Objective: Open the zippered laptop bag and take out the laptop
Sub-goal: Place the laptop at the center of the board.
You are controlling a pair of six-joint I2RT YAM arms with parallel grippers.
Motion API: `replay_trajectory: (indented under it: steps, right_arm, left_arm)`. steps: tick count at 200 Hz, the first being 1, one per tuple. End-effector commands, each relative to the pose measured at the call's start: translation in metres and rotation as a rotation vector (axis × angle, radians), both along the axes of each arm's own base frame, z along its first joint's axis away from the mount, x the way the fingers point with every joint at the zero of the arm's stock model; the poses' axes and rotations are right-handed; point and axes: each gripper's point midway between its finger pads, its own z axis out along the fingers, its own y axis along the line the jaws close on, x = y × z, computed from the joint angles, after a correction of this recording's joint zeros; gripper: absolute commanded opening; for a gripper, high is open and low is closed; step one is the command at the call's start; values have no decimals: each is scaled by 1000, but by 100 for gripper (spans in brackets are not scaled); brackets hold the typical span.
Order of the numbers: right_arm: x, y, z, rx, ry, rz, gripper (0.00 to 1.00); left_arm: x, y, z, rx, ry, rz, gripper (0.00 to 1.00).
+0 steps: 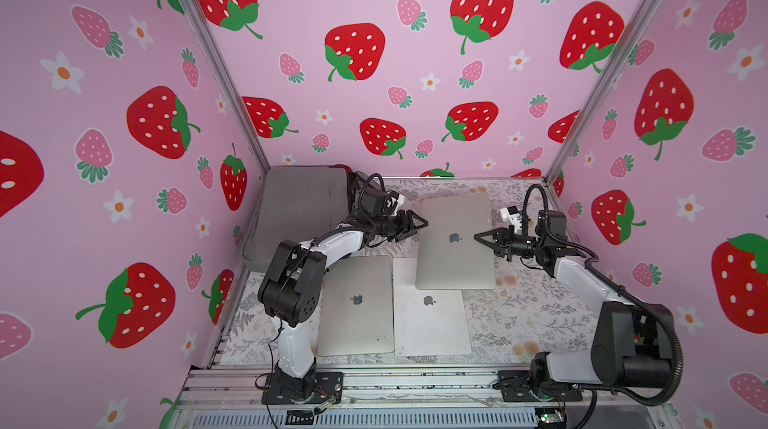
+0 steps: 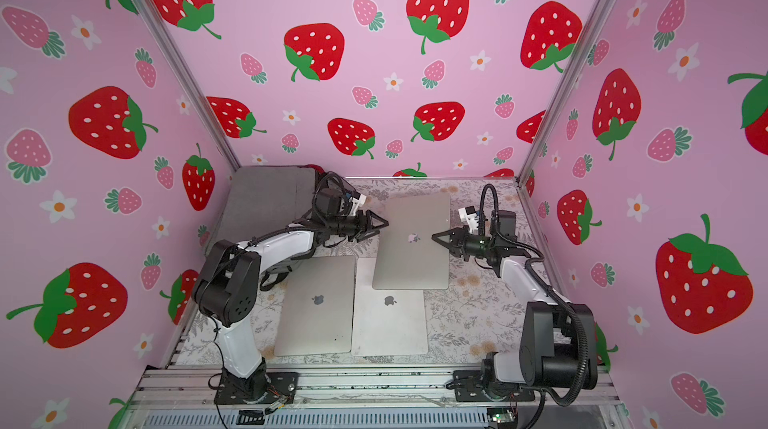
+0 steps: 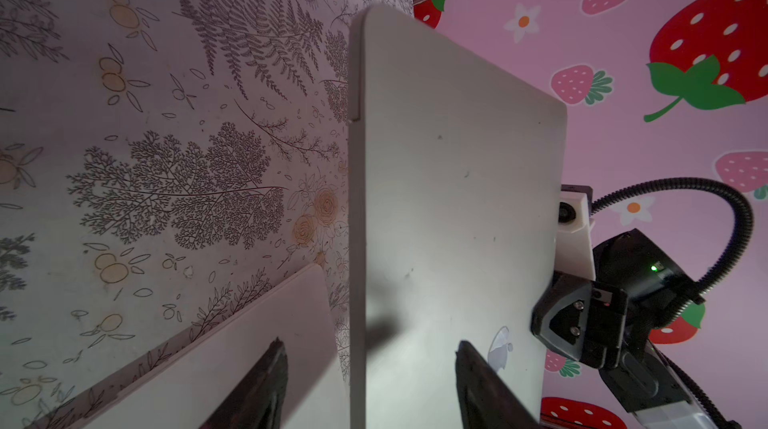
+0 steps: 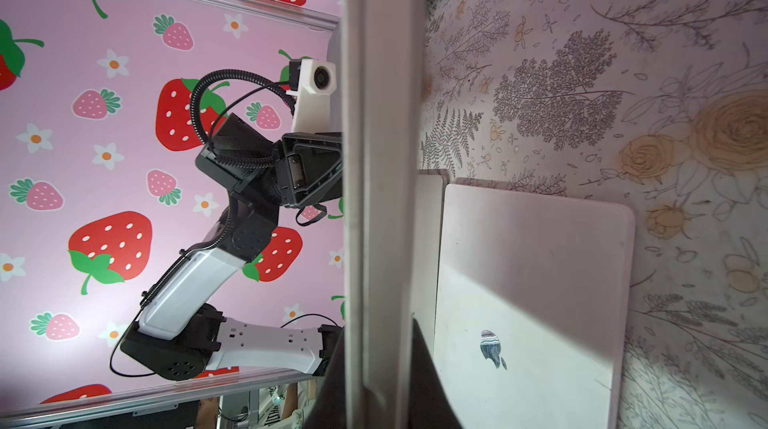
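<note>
The grey laptop bag lies at the back left against the wall, its right side partly hidden by my left arm. A silver laptop hangs above the table, lid closed. My right gripper is shut on the laptop's right edge. My left gripper is open, its fingers astride the laptop's left edge with a gap on both sides.
Two more closed laptops lie side by side on the floral table, partly beneath the raised one. Pink strawberry walls enclose the left, back and right. An aluminium rail with both arm bases runs along the front.
</note>
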Motion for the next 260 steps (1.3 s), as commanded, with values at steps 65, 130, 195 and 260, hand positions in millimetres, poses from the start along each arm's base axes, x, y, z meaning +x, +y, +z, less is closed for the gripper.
replay_trajectory:
  steps: [65, 130, 195, 260]
  right_arm:
    - [2, 8, 59, 125, -168, 110, 0]
    - [12, 2, 49, 130, -145, 106, 0]
    - [17, -2, 22, 86, -94, 71, 0]
    - [20, -5, 3, 45, -61, 53, 16]
  left_arm:
    - [-29, -40, 55, -273, -2, -192, 42]
    - [-50, -39, 93, -367, -24, -288, 16]
    - [-64, -34, 111, -396, -56, -286, 0]
    - [-70, -38, 114, -384, -52, -287, 0]
